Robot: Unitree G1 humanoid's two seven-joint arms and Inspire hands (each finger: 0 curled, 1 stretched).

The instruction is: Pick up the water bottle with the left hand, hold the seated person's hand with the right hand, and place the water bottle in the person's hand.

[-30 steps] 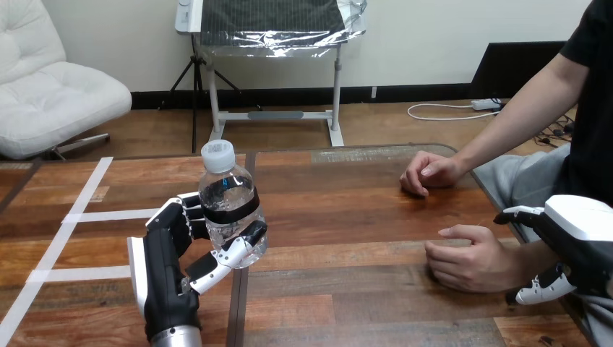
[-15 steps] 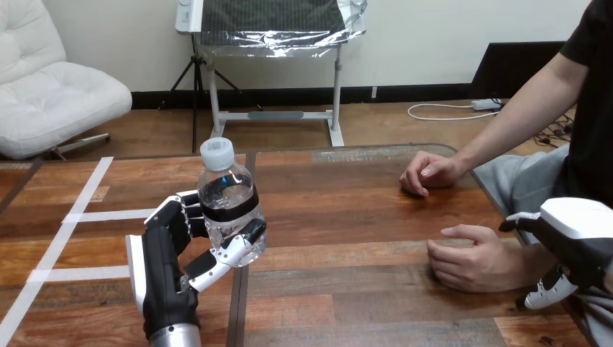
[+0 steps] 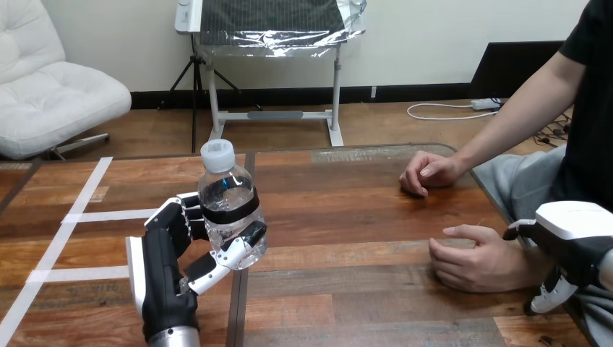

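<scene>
A clear water bottle (image 3: 228, 206) with a white cap and a black label band stands upright just above the table's left half. My left hand (image 3: 165, 264) is shut on it, fingers behind it and thumb across its front. The person's nearer hand (image 3: 478, 260) rests loosely curled on the table at the right. My right hand (image 3: 575, 230) sits at the right edge over that hand's wrist; I cannot tell whether it grips the wrist. The person's far hand (image 3: 428, 172) lies as a fist further back.
White tape lines (image 3: 87, 215) cross the left part of the wooden table (image 3: 347, 217). A dark seam (image 3: 238, 303) runs down the table beside my left arm. The table's right edge lies close behind the person's hands.
My right hand has slid slightly right and down along the person's wrist. The person's nearer hand shifted a little. The bottle and my left hand stay where they were.
</scene>
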